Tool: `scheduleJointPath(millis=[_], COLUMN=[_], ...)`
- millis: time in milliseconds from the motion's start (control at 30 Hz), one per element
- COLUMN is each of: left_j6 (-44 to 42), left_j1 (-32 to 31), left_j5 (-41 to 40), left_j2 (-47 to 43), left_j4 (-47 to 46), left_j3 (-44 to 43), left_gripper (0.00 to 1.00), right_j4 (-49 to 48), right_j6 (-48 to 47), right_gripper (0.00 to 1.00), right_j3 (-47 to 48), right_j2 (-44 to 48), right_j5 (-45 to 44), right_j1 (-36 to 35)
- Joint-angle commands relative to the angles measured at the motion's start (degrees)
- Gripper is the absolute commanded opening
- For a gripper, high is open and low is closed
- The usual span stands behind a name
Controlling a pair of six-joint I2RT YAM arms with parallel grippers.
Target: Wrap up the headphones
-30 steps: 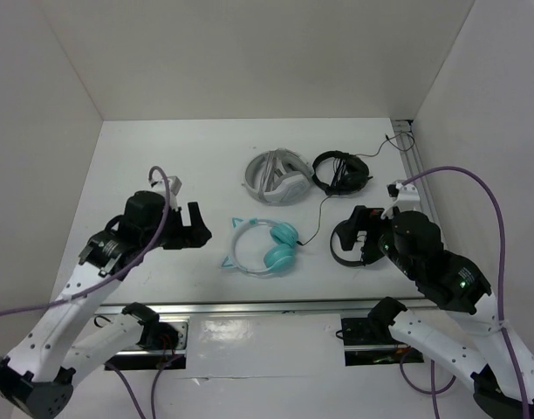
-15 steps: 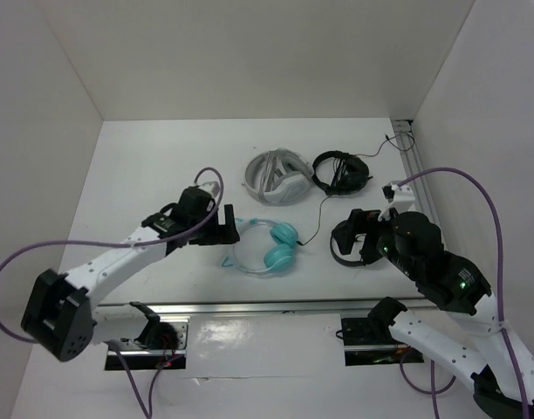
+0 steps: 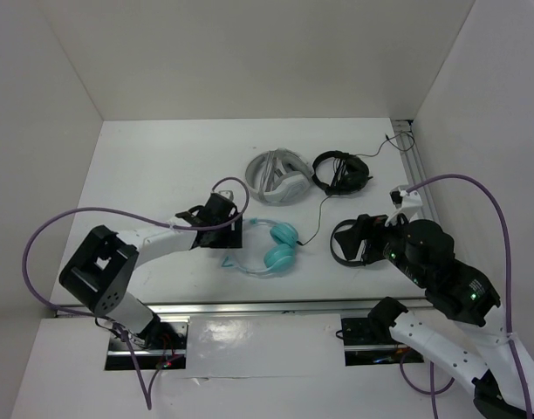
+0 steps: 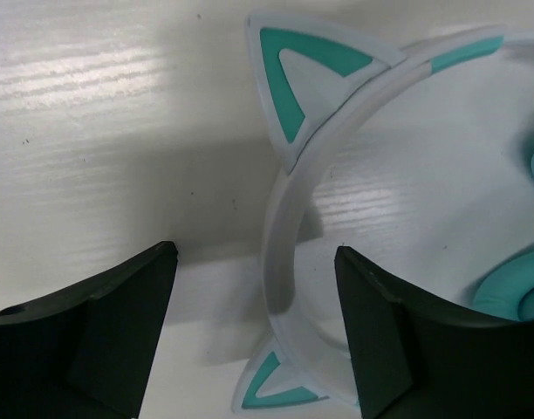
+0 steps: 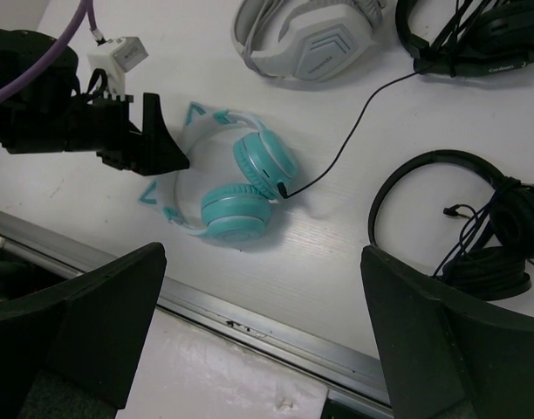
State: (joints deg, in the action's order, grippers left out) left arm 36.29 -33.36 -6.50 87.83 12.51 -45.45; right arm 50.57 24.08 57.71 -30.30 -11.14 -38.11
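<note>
- The headphones point(image 3: 265, 247) are laid flat near the front edge of the white, faintly grained table point(image 3: 154, 166). A smooth pale band, pointed teal-filled cat ears and round padded teal cups are seen.
- A thin black cable point(image 5: 337, 157) is curved away from one cup.
- The left gripper point(image 4: 256, 262) is spread open, with nothing clamped. Its dark matte fingers point(image 4: 101, 332) are set either side of the band.
- The right gripper point(image 5: 263, 253) is spread wide and empty.

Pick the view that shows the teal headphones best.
Right wrist view: the teal headphones appear nearly whole, with both cups. The top view shows them smaller; the left wrist view shows only headband, ears and parts of the cups.
</note>
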Motion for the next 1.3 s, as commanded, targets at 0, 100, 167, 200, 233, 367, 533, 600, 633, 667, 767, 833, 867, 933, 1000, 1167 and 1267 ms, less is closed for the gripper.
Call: scheduleJointPath(millis=[0, 100, 167, 200, 233, 367, 533, 600, 633, 667, 767, 833, 867, 933, 1000, 1167, 1267], left_j6=[0.9, 2.7, 3.9, 4.7, 5.2, 6.3, 10.3, 12.0, 14.1, 15.0, 17.8, 17.8, 18.3, 18.3, 19.2, 15.1, 11.8], left_j1=[-1.1, -3.8, -5.0, -5.6, -5.6, -6.9, -9.2, -10.9, -13.3, -14.6, -19.6, -21.5, -22.7, -23.2, -23.2, -21.9, -20.0], left_j5=[-2.9, -6.8, -9.5, -9.5, -10.2, -11.9, -15.3, -18.9, -20.1, -22.5, -25.1, -25.8, -26.4, -28.1, -32.0, -38.1, -37.6], left_j2=[4.0, 6.5, 7.6, 7.6, 8.4, 8.9, 7.3, 5.2, 2.1, 0.3, -7.9, -11.8, -13.6, -18.7, -23.4, -28.5, -31.2], left_j4=[-0.6, 1.3, 2.8, 3.5, 3.5, 4.8, 10.9, 17.1, 19.6, 25.1, 34.5, 43.3, 46.3, 52.1, 58.8, 65.8, 65.8], left_j3=[-0.3, -1.6, -2.4, -3.0, -3.0, -3.0, -3.5, -4.8, -6.1, -6.9, -11.3, -14.1, -15.5, -20.0, -23.9, -30.6, -35.4], left_gripper=[0.84, 0.76, 0.75, 0.72, 0.68, 0.43, 0.0, 0.0, 0.0, 0.0, 0.0, 0.0, 0.0, 0.0, 0.0, 0.0, 0.0], right_j4=[-3.5, -3.5, -3.5, -3.5, -3.5, -3.5, -3.5, -3.5, -3.5, -3.5, -5.8, -8.2, -9.1, -11.3, -12.8, -17.8, -14.6], right_j6=[-1.2, -1.2, -1.2, -1.2, -1.2, -1.2, -1.7, -1.8, -2.4, -2.9, -5.8, -8.4, -9.3, -10.9, -15.6, -21.1, -25.4], right_gripper=[1.0, 1.0, 1.0, 1.0, 1.0, 1.0, 1.0, 1.0, 1.0, 1.0, 1.0, 1.0, 1.0, 1.0, 1.0, 1.0, 1.0], right_j3=[0.2, 0.2, 0.2, 0.2, 0.2, 0.2, 0.2, 0.2, 0.2, 0.7, 0.7, 0.7, 0.7, 1.3, 2.0, 4.4, 10.8], right_j2=[0.9, 0.9, 0.9, 0.9, 0.9, 0.9, 0.9, 0.9, 0.4, 0.4, 0.4, 0.4, 0.4, 1.0, 1.0, -3.6, -12.3], right_j5=[0.8, 1.3, 1.3, 1.3, 1.3, 1.3, 1.3, 1.3, 1.8, 3.0, 7.3, 10.4, 14.3, 18.1, 27.6, 37.9, 37.2], right_j1=[-0.3, -0.3, -0.3, -0.3, -0.3, -0.3, -0.3, -0.3, -0.3, -0.3, -0.3, -0.3, -0.3, -0.3, -0.3, -0.3, -0.3])
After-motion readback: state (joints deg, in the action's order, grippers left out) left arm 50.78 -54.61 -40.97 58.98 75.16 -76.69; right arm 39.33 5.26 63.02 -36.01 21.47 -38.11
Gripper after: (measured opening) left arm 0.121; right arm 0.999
